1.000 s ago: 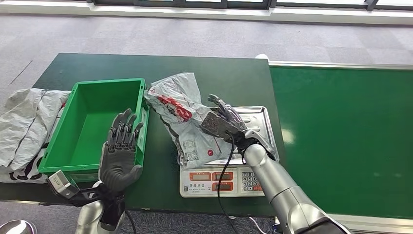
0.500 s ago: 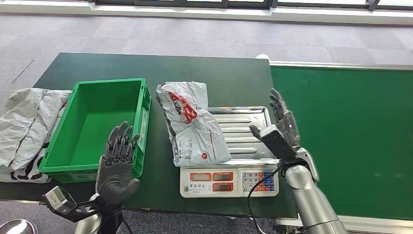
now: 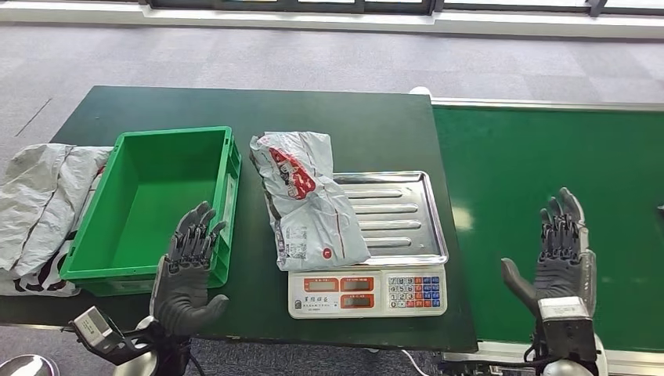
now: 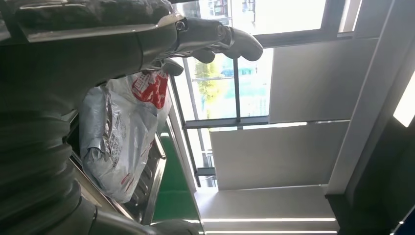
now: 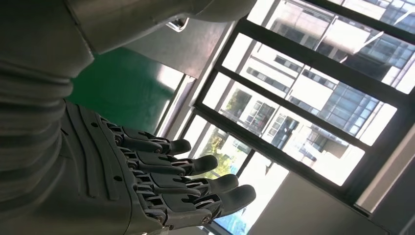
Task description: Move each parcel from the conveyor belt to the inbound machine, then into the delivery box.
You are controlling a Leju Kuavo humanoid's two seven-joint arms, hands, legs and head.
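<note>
A grey plastic parcel (image 3: 307,200) with red print lies across the left part of the scale's steel tray (image 3: 399,213), partly hanging over onto the table; the left wrist view shows this parcel (image 4: 117,137) too. My right hand (image 3: 557,258) is raised over the green conveyor belt (image 3: 540,188), fingers spread, holding nothing. In the right wrist view that hand (image 5: 147,186) is flat and empty. My left hand (image 3: 186,266) is upright with spread fingers at the near right corner of the empty green box (image 3: 149,200), empty too.
The scale's front panel (image 3: 368,291) with displays and keypad faces me. Grey bags (image 3: 39,207) are piled to the left of the green box. The dark green table (image 3: 235,110) extends behind both.
My right hand let go of the parcel and swung right, from the scale out over the conveyor belt. The parcel settled on the tray. My left hand dropped slightly.
</note>
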